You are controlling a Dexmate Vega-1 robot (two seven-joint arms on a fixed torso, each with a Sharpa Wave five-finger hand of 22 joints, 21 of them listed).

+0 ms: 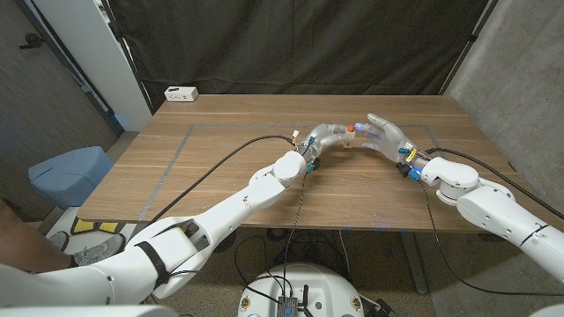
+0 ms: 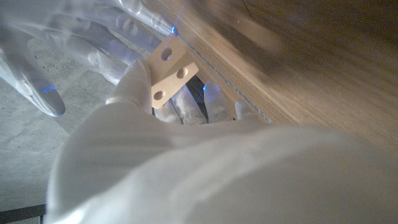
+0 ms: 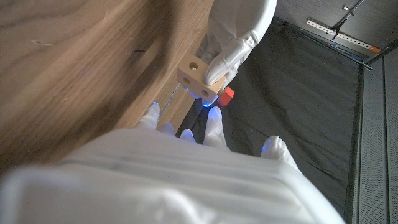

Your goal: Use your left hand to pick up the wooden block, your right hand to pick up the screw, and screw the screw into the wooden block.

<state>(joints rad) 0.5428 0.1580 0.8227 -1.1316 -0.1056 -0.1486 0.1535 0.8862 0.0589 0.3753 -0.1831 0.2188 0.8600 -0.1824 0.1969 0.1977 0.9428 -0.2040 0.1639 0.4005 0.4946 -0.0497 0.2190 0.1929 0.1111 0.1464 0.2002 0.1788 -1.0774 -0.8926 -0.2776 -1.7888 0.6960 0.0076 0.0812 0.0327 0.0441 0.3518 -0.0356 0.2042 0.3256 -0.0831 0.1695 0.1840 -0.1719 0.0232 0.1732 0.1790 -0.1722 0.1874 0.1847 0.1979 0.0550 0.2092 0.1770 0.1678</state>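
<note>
Above the table's middle, my left hand grips the small pale wooden block, whose face with three holes shows in the left wrist view. The block hangs well above the tabletop. The red screw sits against the block's side, and its head sticks out past the block. My right hand meets the left one there. It reaches toward the screw with its fingertips while its other fingers spread upward.
A white power strip lies at the far left corner of the wooden table. Black cables run along both arms. A blue stool stands off the table's left side. A dark curtain hangs behind.
</note>
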